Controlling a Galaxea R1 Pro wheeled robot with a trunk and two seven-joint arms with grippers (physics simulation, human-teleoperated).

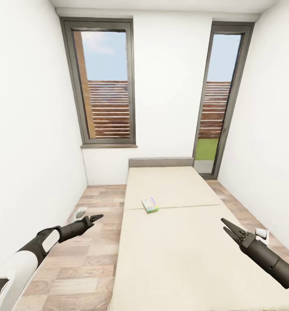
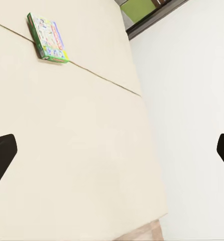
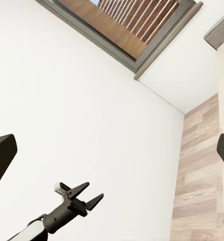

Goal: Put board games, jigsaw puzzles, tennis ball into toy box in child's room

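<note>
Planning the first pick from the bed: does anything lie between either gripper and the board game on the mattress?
Nothing visible does. The board game lies alone near the seam of the bed, with bare mattress between it and both the left gripper and the right gripper, which hang open short of it.

The bed [image 1: 174,242] ran off the bottom of your head view, its near end unseen. A small pale piece seen against the left wall was part of your own left gripper. Another pale piece, partly hidden behind your right gripper [image 1: 229,227], was part of that gripper.
</note>
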